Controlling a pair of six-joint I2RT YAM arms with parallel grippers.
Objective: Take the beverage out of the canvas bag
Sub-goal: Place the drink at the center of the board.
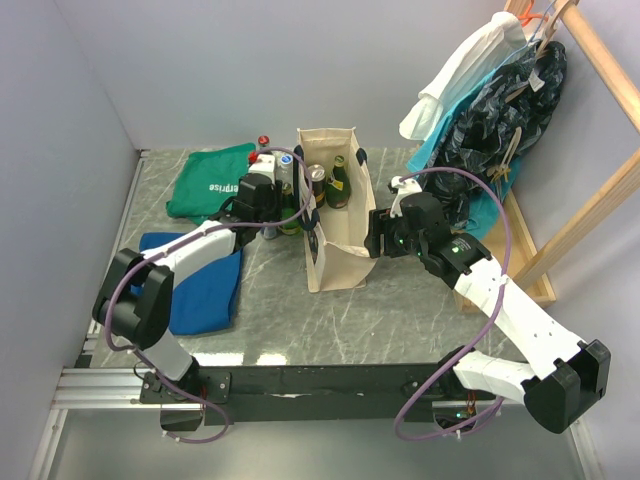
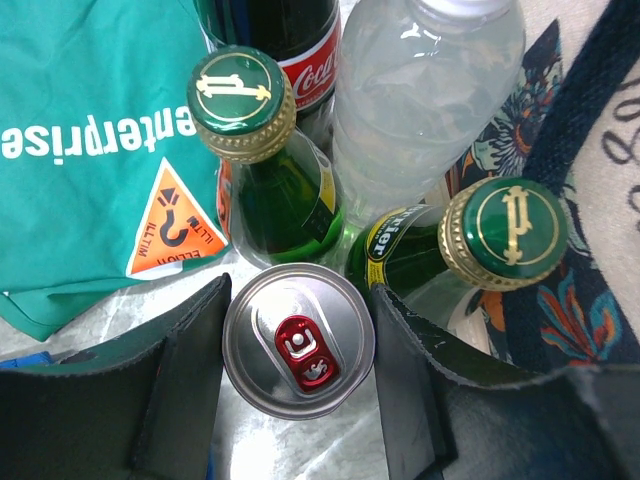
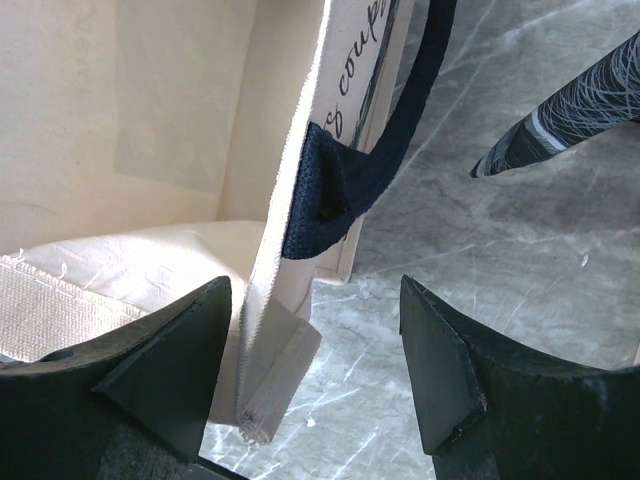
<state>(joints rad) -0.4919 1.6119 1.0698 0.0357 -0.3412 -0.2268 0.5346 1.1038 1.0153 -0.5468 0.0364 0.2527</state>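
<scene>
Marble table point(image 1: 400, 320) bears the bag point(image 1: 335, 255), drinks point(image 1: 328, 182) inside, right gripper point(image 3: 315, 300) gaping astride its wall; left gripper point(image 2: 300, 290) flanks a can point(image 2: 298, 340) outside among crowded bottles point(image 2: 262, 170), grip unclear, so pulling away may topple them.

Left of the canvas bag point(image 1: 335, 255) the drinks stand packed tight. A green bottle point(image 2: 255, 190), its twin point(image 2: 505, 235), a water bottle point(image 2: 420, 100) and a cola bottle point(image 2: 300, 50) wall off the far side of a silver can point(image 2: 298, 340). That can fills the gap between the left gripper's point(image 2: 300, 285) fingers.

The bag's mouth is open. Its near half is free, while a second can point(image 1: 317, 176) and a third green bottle point(image 1: 340, 182) fill the far end.

The right gripper's point(image 3: 315, 285) spread fingers straddle the bag's right wall point(image 3: 290, 250), with the navy handle point(image 3: 370, 170) just beyond. Bare table point(image 3: 520, 240) lies to the right.
</scene>
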